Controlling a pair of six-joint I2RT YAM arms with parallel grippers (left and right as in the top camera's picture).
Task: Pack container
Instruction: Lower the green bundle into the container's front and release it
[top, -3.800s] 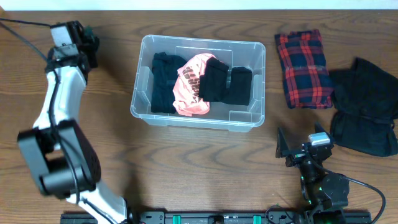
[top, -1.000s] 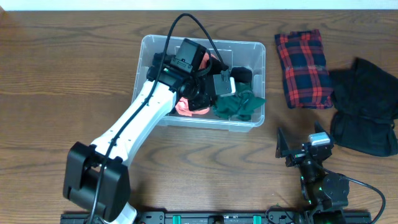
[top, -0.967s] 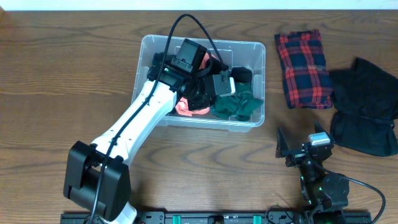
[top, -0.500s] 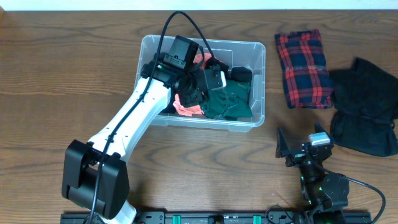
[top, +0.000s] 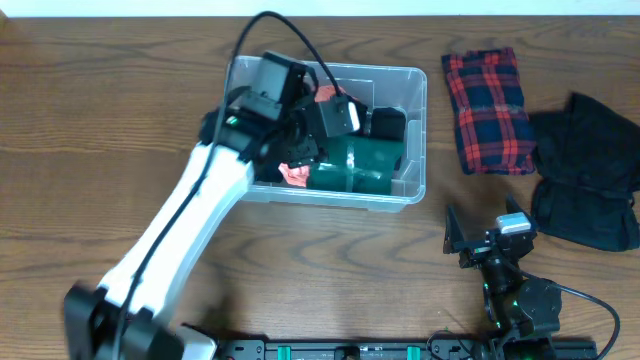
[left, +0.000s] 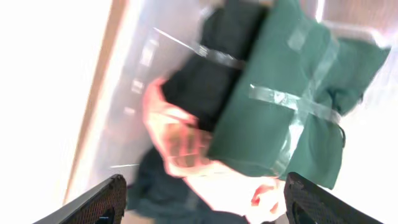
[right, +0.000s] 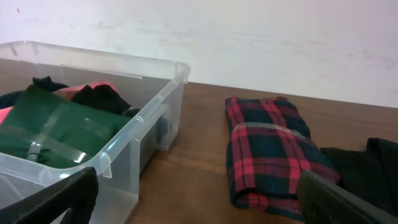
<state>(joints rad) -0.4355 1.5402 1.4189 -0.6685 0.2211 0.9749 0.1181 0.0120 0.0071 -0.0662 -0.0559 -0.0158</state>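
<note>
The clear container (top: 400, 71) stands at the table's middle back, holding black garments, a pink garment (top: 293, 173) and a folded green garment (top: 366, 166). My left gripper (top: 331, 129) hovers open above the container's middle. In the left wrist view the green garment (left: 286, 106) lies free below, well clear of both fingertips (left: 93, 202), and nothing sits between them. My right gripper (top: 487, 240) rests open near the table's front right. From its wrist view I see the container's wall (right: 124, 149) at left and a plaid garment (right: 273, 149) ahead.
A folded red plaid garment (top: 490, 95) lies right of the container. A crumpled black garment (top: 590, 170) lies at the far right, its edge also showing in the right wrist view as the black garment (right: 376, 162). A black cable arcs over the left arm.
My left gripper has opened and let go of the green garment, which now lies flat in the container. The left arm has moved up and to the right, over the container. The right arm has not moved.
</note>
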